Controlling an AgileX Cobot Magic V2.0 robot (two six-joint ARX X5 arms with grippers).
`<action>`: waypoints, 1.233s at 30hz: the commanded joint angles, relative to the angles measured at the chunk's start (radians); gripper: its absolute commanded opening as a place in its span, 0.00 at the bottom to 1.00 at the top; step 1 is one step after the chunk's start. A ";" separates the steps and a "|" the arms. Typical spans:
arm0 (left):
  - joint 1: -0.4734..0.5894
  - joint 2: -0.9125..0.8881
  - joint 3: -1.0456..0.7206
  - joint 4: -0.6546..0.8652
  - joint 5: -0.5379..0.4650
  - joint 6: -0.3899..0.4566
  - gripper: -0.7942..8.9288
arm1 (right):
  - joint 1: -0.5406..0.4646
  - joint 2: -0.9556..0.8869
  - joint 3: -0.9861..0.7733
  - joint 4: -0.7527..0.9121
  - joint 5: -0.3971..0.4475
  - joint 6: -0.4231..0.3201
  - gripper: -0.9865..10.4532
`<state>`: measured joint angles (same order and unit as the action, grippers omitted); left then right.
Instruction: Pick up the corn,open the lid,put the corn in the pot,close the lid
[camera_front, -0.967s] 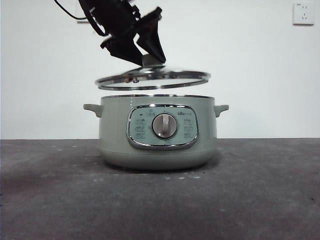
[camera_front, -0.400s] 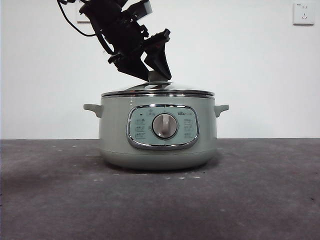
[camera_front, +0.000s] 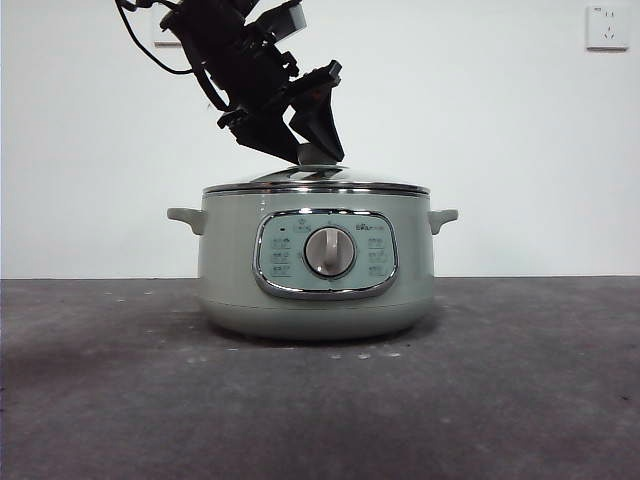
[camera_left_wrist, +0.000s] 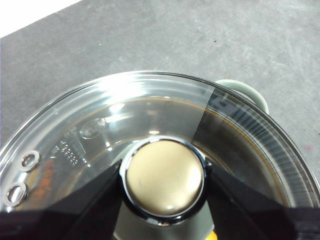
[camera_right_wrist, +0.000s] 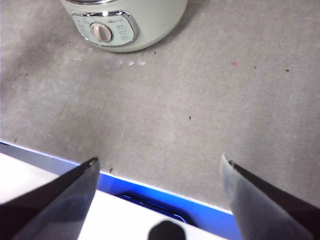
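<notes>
Clamping lid (camera_left_wrist: 150, 130) knob, left fingers (camera_left_wrist: 100, 195) half open, lid seated on pot (camera_front: 316, 270), right fingers (camera_right_wrist: 75, 195) apart

You are getting even, diffuse light in the front view; the white back wall (camera_front: 500, 150) is reading bright but not clipping. A soft shadow is pooling under the pale sage-green electric pot (camera_front: 316, 290) on the dark grey table (camera_front: 520, 400), whose near strip is going slightly soft. In the left wrist view, white glare is streaking across the round glass lid with steel rim (camera_left_wrist: 120, 107) and reflections are muddying what lies under the glass. The left gripper (camera_left_wrist: 162, 182) is rendering as flat black, detail lost. In the right wrist view, the right gripper (camera_right_wrist: 160, 175) is blurring at close range, and a saturated blue strip (camera_right_wrist: 165, 197) is glowing along the table edge.
</notes>
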<state>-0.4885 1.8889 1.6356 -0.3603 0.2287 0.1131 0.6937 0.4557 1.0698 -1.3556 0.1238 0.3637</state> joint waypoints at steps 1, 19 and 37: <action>-0.003 0.012 0.016 0.010 0.006 0.002 0.08 | 0.001 -0.003 -0.009 -0.026 0.008 0.007 0.44; -0.002 0.002 0.018 -0.028 0.013 -0.008 0.47 | 0.001 -0.002 -0.009 -0.026 0.015 0.007 0.44; -0.005 -0.376 0.017 -0.488 0.044 -0.061 0.47 | 0.001 -0.002 -0.009 -0.026 0.034 -0.004 0.44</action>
<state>-0.4900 1.5131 1.6535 -0.8444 0.2687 0.0635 0.6937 0.4557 1.0698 -1.3556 0.1539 0.3622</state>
